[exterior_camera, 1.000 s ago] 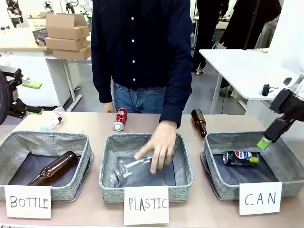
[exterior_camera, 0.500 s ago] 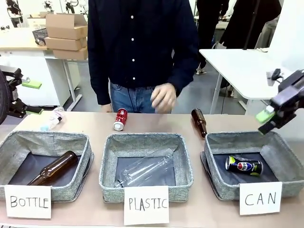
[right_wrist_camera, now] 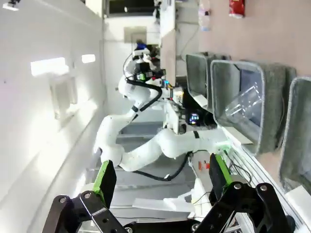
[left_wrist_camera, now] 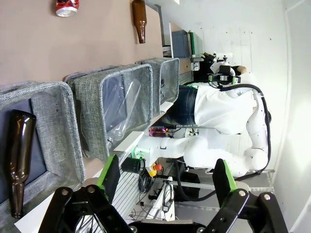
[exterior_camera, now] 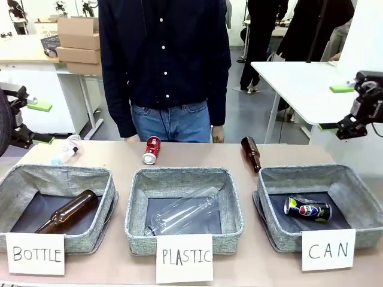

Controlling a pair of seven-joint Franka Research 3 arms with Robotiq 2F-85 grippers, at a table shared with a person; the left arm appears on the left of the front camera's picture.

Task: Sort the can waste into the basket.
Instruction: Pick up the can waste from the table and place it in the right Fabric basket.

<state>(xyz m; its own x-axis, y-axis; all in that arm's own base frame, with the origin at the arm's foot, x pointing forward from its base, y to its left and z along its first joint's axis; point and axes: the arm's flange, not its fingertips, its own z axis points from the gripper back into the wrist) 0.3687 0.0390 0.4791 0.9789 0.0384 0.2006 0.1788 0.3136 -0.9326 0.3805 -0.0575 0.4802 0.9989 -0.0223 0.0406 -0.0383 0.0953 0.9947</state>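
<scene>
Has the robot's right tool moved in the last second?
Yes. The right tool has risen from the far rim of the CAN basket to well above it.

My right gripper (right_wrist_camera: 161, 161) is black with green pads (right_wrist_camera: 104, 179). The basket (exterior_camera: 311, 178) is grey, dark-floored. One can (exterior_camera: 307, 208) is blue-black, the other can (exterior_camera: 151, 149) red.

- A white rectangular table (exterior_camera: 305, 84) stands far right.
- Brown cardboard boxes (exterior_camera: 84, 42) are stacked far left, perhaps on a pale desk (exterior_camera: 24, 52).
- Smooth grey floor (exterior_camera: 246, 119) lies between them.
</scene>
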